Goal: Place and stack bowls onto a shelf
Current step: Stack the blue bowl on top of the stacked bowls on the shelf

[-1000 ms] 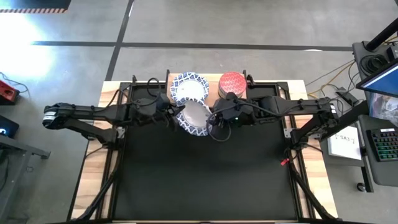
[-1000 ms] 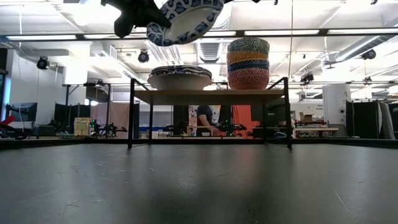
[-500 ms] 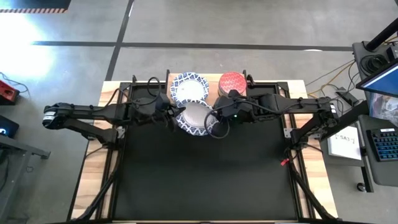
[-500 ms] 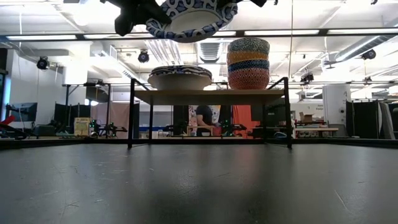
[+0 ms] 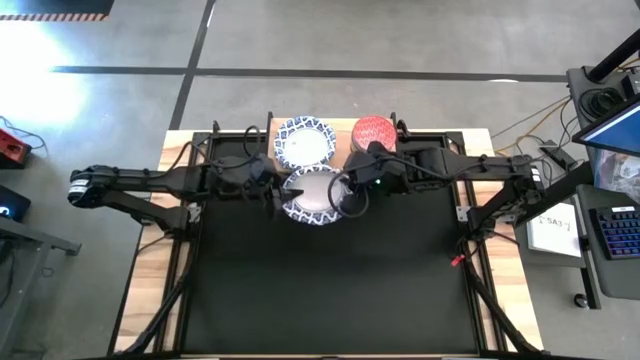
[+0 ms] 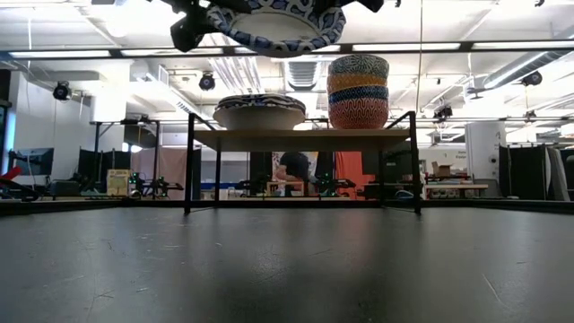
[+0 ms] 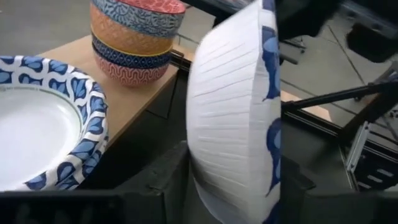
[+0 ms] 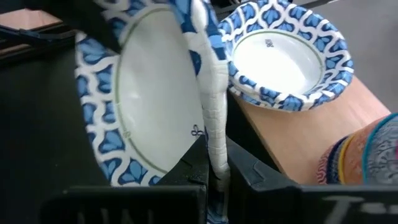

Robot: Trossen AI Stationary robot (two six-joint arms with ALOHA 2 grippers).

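Note:
A wide white bowl with a blue-patterned rim hangs in the air in front of the shelf, higher than its top. My right gripper is shut on the bowl's right rim. My left gripper is at the bowl's left rim, its fingers apart with the rim between them. On the shelf's left, a stack of wide blue-rimmed bowls rests on its base. On the right stands a stack of small coloured bowls, a red one on top. My right gripper pinches the bowl's right rim, one finger inside the bowl and one outside. The fingers come from the table's right, slanting down. The bowl is lifted clear, about level, its opening up. My left gripper's fingers straddle the left rim; whether they touch it I cannot tell.
The black mat spreads from the shelf to the near edge. The shelf's dark legs stand at its far side. A keyboard and papers lie beyond the table's right edge. A person shows in the room behind.
The held bowl has turned from tilted, with its underside toward the near edge, to about level with its opening up. It stays in the air in front of the shelf. My right gripper has come onto its right rim.

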